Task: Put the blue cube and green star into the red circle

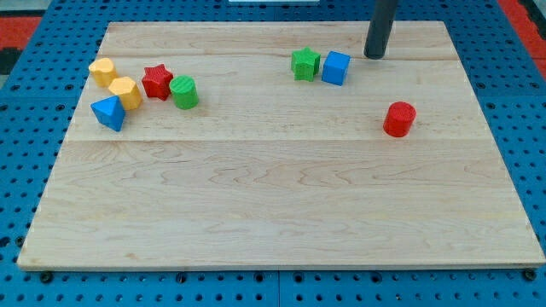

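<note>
The blue cube sits near the view's top, right of centre, close to the green star on its left. The red circle, a round red block, stands apart to the lower right of them. My tip rests on the board a little to the right of the blue cube and slightly higher in the view, not touching it. It is above and left of the red circle.
At the view's upper left is a cluster: two yellow blocks, a red star, a green cylinder and a blue triangular block. The wooden board lies on a blue pegboard.
</note>
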